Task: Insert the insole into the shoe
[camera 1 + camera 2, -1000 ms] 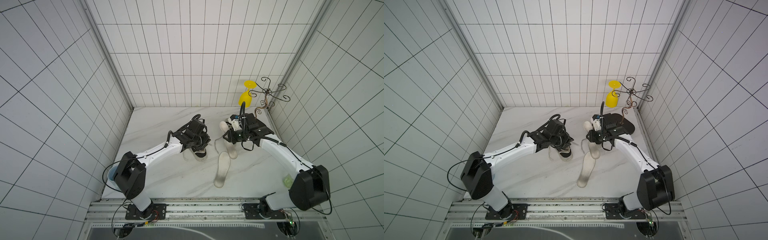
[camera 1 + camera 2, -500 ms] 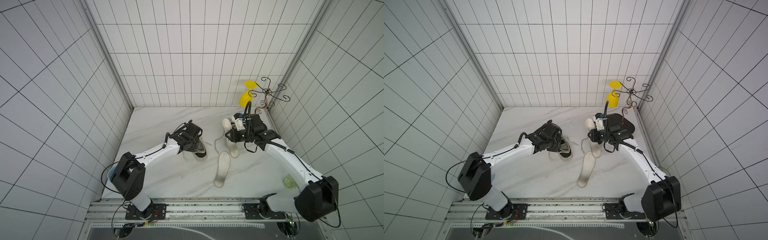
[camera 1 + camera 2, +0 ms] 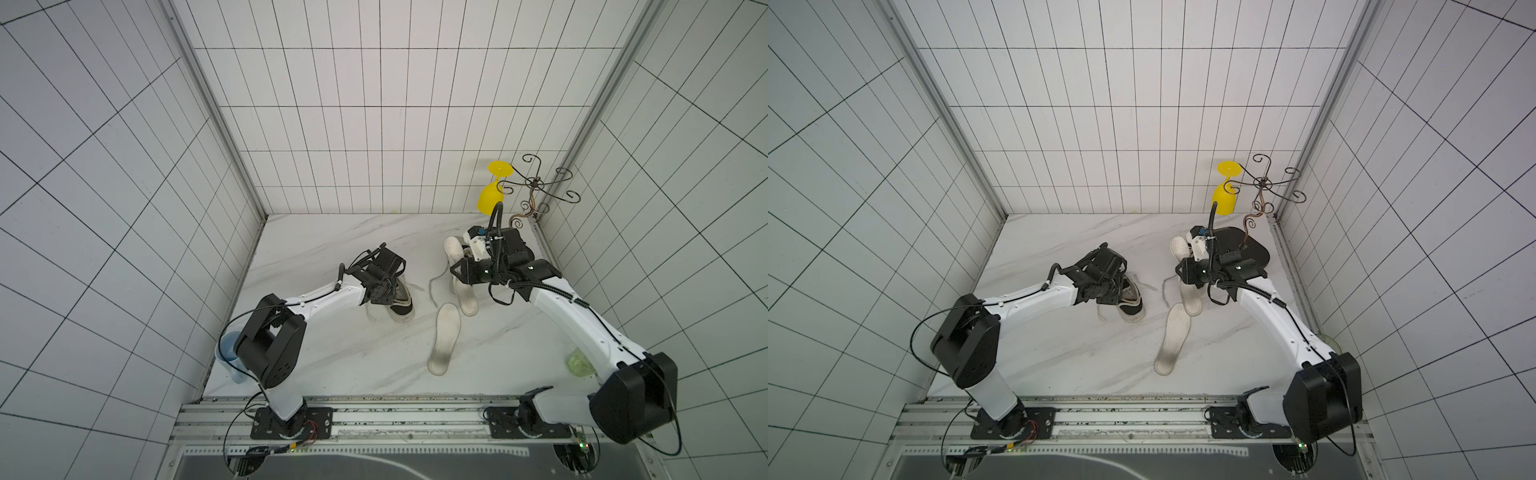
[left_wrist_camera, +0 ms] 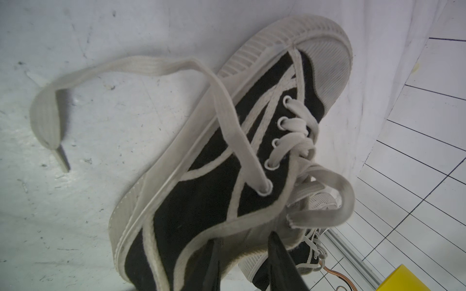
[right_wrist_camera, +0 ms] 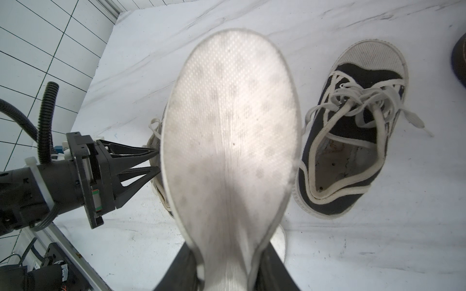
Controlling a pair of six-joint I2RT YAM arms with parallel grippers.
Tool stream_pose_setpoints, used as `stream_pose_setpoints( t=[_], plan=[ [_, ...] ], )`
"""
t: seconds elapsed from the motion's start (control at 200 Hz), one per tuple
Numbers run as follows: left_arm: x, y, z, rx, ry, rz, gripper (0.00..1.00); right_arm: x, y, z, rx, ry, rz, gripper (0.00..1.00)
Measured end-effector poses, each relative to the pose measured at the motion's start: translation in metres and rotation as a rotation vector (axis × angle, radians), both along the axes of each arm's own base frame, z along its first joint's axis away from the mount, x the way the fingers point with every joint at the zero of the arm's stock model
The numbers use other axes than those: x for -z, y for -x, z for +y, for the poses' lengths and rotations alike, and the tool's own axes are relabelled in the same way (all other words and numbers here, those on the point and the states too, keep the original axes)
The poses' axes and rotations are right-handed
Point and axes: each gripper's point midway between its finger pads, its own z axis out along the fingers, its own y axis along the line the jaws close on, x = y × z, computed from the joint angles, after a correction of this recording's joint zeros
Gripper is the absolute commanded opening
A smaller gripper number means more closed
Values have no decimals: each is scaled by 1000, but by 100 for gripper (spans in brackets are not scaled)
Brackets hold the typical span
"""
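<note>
Right wrist view: the insole (image 5: 229, 141) fills the middle. It is a flat, round-toed oval of off-white fabric with a fine dotted weave, greyish patches and a thin raised rim. The right fingers (image 5: 274, 272), black and wedge-shaped, are clamped on its narrow middle, and the rest sticks out free beyond them. Beside it a second shoe (image 5: 350, 151) lies on the table (image 5: 378, 239) with its mouth open. It is black canvas piped in cream, with a ribbed off-white rubber toe cap and flat cream laces hanging loose. Faint brownish marks on its pale lining cannot be read.

In the left wrist view the shoe (image 4: 201, 201) is the same kind of low canvas sneaker. It has ringed eyelets, a ridged rubber band round the sole and one lace trailing over the scuffed white table. The left fingers (image 4: 277, 259) are part open at its mouth, not yet pinching the collar.

In both top views the shoe (image 3: 401, 307) (image 3: 1131, 305) sits at the centre of the frame, heel toward the lower edge. The insole (image 3: 453, 249) shows its white toe end right of centre, apart from the shoe. A second insole (image 3: 444, 336) lies flat on the grey-veined, marble-look table below and between them. The held insole's other end shows just beside its upper end. In the upper right a yellow plastic goblet (image 3: 490, 199) hangs upside down from a curled wire stand (image 3: 536, 183).
</note>
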Motion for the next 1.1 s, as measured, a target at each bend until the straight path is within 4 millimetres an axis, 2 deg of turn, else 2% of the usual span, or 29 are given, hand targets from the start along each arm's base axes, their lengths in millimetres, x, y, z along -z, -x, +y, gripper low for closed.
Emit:
stream_pose_setpoints(
  t=[0.705, 0.905, 1.099],
  plan=[
    [20, -9, -15, 14, -7, 14, 40, 0, 0, 0, -1, 0, -1, 36],
    [21, -13, -16, 7, -7, -1, 40, 0, 0, 0, -2, 1, -1, 36],
    [29, -14, -16, 4, -18, 6, 32, 0, 0, 0, -4, 3, -4, 35]
  ],
)
